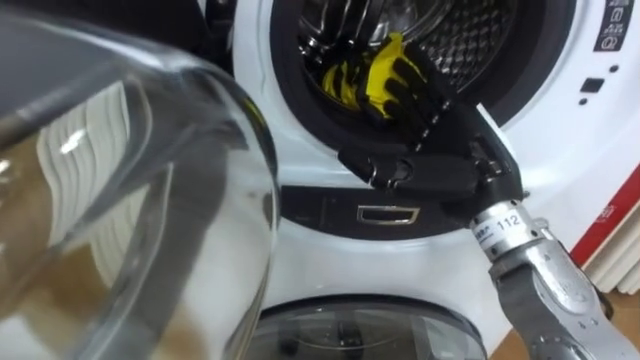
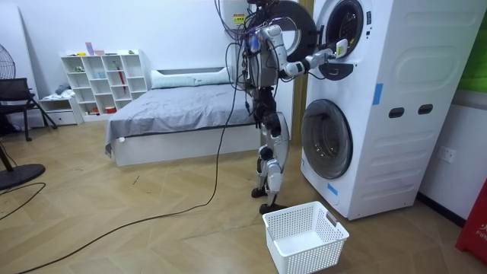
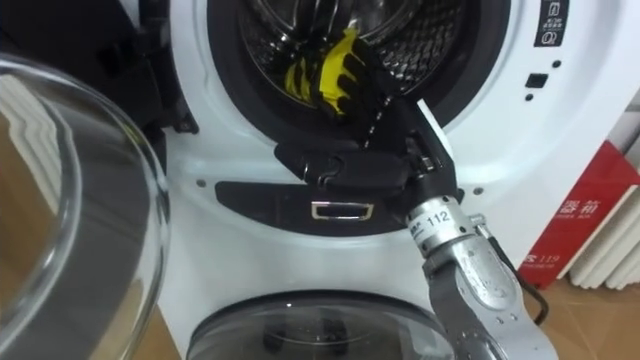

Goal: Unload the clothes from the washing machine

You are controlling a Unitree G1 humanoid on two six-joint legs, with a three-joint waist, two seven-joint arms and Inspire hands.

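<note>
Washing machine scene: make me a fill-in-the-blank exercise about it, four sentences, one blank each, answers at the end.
1. The cloth in the upper drum is ___ in colour.
2. The robot's ___ hand reaches into that drum, onto the cloth.
3. The upper machine's glass door stands ___.
4. The basket on the floor is ___ in colour.
Missing words: yellow, right, open, white.
</note>
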